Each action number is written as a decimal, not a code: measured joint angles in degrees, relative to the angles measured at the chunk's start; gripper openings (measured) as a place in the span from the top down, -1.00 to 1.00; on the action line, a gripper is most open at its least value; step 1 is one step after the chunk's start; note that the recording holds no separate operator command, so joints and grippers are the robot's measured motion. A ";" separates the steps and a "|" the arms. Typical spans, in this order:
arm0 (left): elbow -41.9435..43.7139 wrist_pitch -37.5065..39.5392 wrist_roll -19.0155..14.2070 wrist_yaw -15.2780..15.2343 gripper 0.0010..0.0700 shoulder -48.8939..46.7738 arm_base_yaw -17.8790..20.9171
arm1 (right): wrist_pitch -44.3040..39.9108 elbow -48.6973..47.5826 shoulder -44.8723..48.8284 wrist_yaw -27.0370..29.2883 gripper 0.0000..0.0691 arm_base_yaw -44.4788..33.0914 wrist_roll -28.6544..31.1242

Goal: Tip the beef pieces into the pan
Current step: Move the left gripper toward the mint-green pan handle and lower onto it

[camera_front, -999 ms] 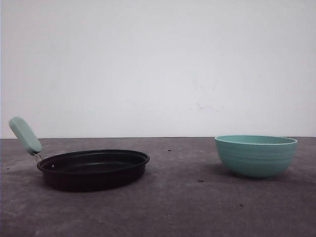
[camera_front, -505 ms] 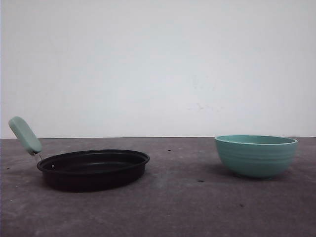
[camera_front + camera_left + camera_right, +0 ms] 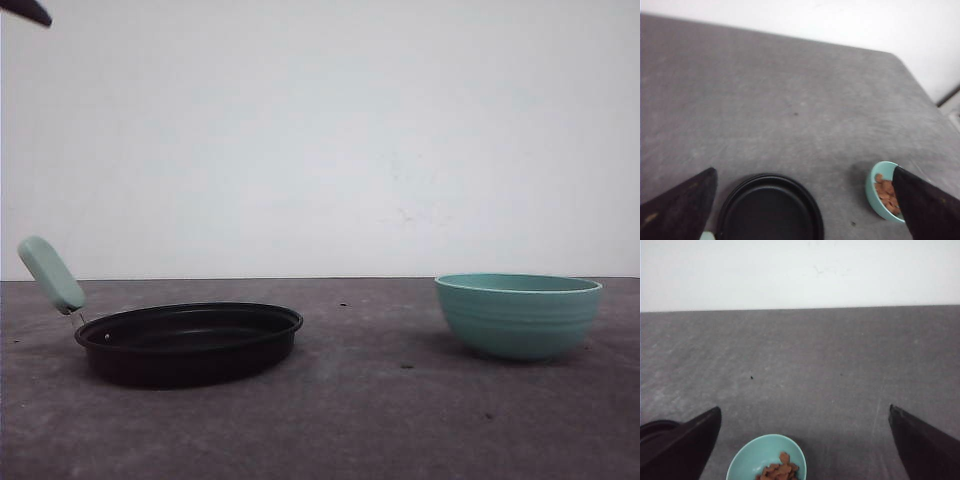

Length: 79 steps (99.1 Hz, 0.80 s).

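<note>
Resting on the tabletop [image 3: 350, 420], the pan [image 3: 190, 342] is seen at 8 o'clock, the bowl [image 3: 518, 315] with beef pieces [image 3: 778, 471] at 4 o'clock, bare surface between. Both hands, left [image 3: 805, 205] and right [image 3: 805, 440], are held wide apart, gripping nothing.

Table [image 3: 380, 420]: two obstacles, well apart.
- Pan [image 3: 190, 342], left; low rim, handle [image 3: 50, 274] slanting up and outward at its far-left side.
- Bowl [image 3: 518, 315], right; taller wall, open top, beef [image 3: 779, 470] inside.
- Between pan and bowl: broad bare strip, unobstructed.
- Front of both: bare surface.
- Above both rims: open air to the wall [image 3: 320, 140].
</note>
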 joint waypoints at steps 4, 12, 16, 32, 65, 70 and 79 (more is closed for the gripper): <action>-0.02 0.02 -0.42 -1.25 -0.98 0.87 0.00 | -0.79 0.00 0.28 0.00 -0.94 0.00 0.00; -0.68 0.20 -0.94 -2.05 -0.98 2.84 0.79 | -2.86 0.00 1.07 -0.02 -0.94 0.00 -0.02; -1.64 0.44 -1.40 -2.03 -0.98 4.13 1.55 | -4.02 0.00 1.51 -0.02 -0.94 0.00 -0.02; -9.35 4.24 -5.18 1.05 -0.98 9.33 5.55 | -8.24 0.00 2.32 -0.02 -0.94 0.00 -0.02; -21.35 16.20 -14.34 4.55 -0.86 17.84 8.52 | -11.65 0.00 2.25 -0.04 -0.94 0.00 -0.63; -21.35 17.53 -14.97 4.63 -0.82 19.19 8.52 | -11.78 0.00 2.25 -0.02 -0.94 0.00 -0.66; -21.35 18.71 -16.83 5.07 -0.79 22.51 8.52 | -12.22 0.00 2.25 -0.02 -0.94 0.00 -0.66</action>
